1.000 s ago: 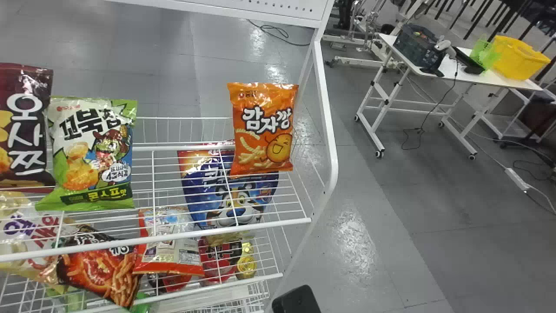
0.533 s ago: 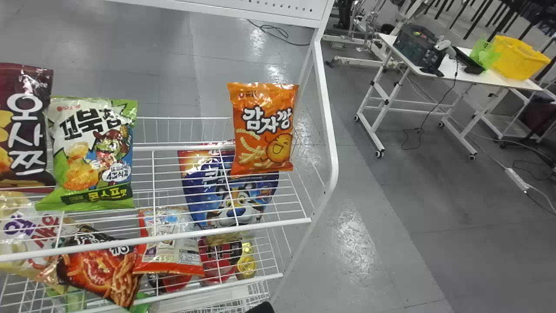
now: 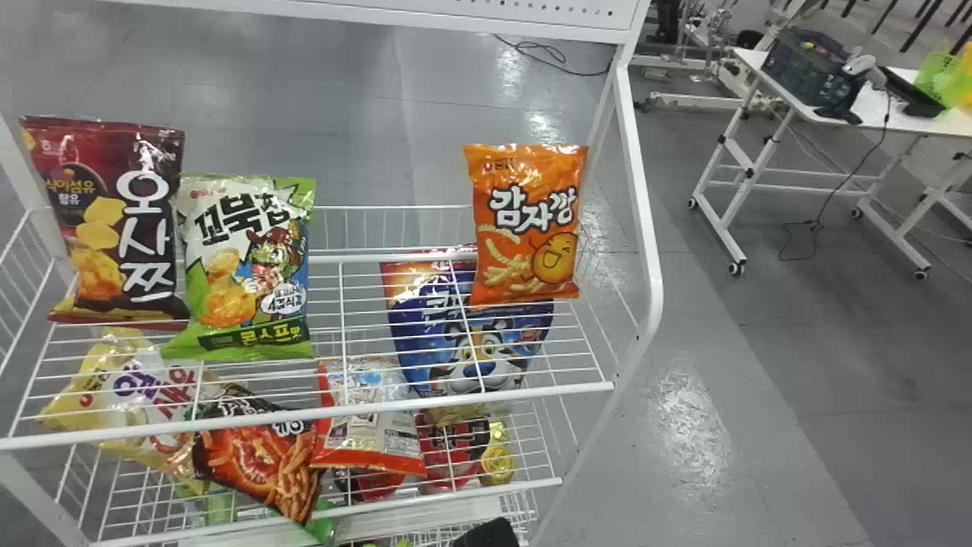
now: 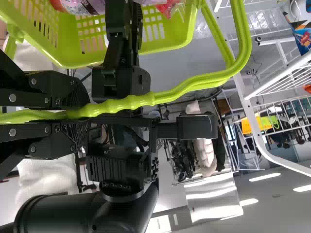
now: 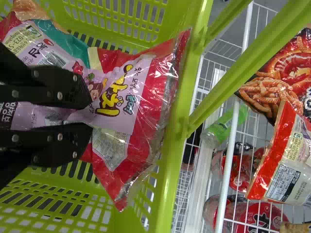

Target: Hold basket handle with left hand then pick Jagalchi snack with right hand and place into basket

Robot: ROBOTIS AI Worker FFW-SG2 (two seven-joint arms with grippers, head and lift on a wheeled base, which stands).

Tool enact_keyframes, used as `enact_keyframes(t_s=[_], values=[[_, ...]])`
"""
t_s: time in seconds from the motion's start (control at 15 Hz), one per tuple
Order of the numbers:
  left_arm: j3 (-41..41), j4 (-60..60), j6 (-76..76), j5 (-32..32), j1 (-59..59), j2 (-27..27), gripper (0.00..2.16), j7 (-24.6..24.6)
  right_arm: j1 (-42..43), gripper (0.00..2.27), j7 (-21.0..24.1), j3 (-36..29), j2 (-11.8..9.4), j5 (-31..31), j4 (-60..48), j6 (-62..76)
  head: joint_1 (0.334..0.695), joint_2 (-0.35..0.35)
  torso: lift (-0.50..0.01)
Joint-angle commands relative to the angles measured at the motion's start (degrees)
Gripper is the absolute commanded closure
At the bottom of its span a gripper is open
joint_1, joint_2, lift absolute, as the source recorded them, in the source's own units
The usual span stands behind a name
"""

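Head view vs the earlier frames: the whole scene has slid to the right of the picture. Dark red snack bag [image 3: 114, 228] now fully in, it was cut by the left edge before; more of the yellow snack bag [image 3: 114, 380] below it too. Yellow tub [image 3: 967, 80] on the white table [image 3: 896, 120] was whole, now just a sliver at the right edge. Black arm part [image 3: 486, 533] at the bottom edge has moved left relative to the wire shelf [image 3: 456, 398]. Orange bag [image 3: 529, 228] and green bag [image 3: 247, 266] same places on the shelf, upright.

Left hand [image 4: 87, 112]: pinching the green handle [image 4: 131, 103], fingers either side of it. Right hand [image 5: 91, 112]: fingers over the middle of the Jagalchi snack [image 5: 124, 97], pink and red, the rest of it fanning out past the fingertips. Snack is over or inside the green basket [image 5: 181, 150], can't tell if it touches the bottom. Another bag [image 5: 73, 51], part teal, in the basket just beside it
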State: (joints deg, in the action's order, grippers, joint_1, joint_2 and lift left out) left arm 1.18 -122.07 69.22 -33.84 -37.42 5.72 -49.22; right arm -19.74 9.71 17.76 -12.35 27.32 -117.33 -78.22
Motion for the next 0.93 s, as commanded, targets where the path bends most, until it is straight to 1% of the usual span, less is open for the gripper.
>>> enact_keyframes(t_s=[0.0,0.07,0.13,0.2,0.27,0.4,0.53,0.67,0.87], values=[[-0.04,-0.27,0.0,0.0,-0.02,0.0,1.03,0.08,-2.06,0.05,-0.22,-3.08,-0.66,0.37,-5.37,-5.24,0.695,-0.255,-0.01],[-0.13,-0.27,0.0,0.0,-0.02,0.0,1.03,0.08,-3.38,0.05,-0.13,-3.79,-1.27,-0.6,-8.44,-6.65,0.695,-0.279,-0.01],[-0.22,-0.36,0.0,0.0,0.15,0.0,1.03,0.17,-4.96,0.05,-0.13,-3.96,-2.15,-3.5,-12.22,-7.18,0.695,-0.309,-0.01],[-0.3,-0.36,0.0,0.0,0.24,-0.09,1.04,0.17,-6.36,0.06,-0.22,-4.67,-2.24,-4.99,-15.39,-7.7,0.695,-0.35,-0.01],[-0.3,-0.27,0.0,0.0,0.24,-0.09,1.04,0.17,-7.77,0.06,-0.22,-6.34,-2.77,-5.08,-18.64,-7.7,0.695,-0.35,-0.01],[-0.39,-0.27,0.0,0.0,0.33,-0.09,1.04,0.17,-10.14,0.06,-0.31,-9.24,-2.94,-7.01,-24.09,-4.72,0.695,-0.35,-0.01],[-0.39,-0.27,0.0,0.09,0.33,0.0,1.04,0.26,-10.85,0.06,-0.04,-10.99,-2.94,-9.39,-26.02,0.38,0.695,-0.35,-0.01],[-0.22,-0.27,0.0,0.09,0.24,0.08,1.04,0.26,-11.81,0.06,-0.22,-12.58,-2.85,-9.65,-26.2,10.05,0.695,-0.35,-0.01],[-0.3,-0.45,0.35,0.09,0.15,0.08,1.04,0.26,-14.1,0.08,-1.01,-12.23,-2.68,-12.64,-24.35,31.14,0.695,-0.35,-0.01]])
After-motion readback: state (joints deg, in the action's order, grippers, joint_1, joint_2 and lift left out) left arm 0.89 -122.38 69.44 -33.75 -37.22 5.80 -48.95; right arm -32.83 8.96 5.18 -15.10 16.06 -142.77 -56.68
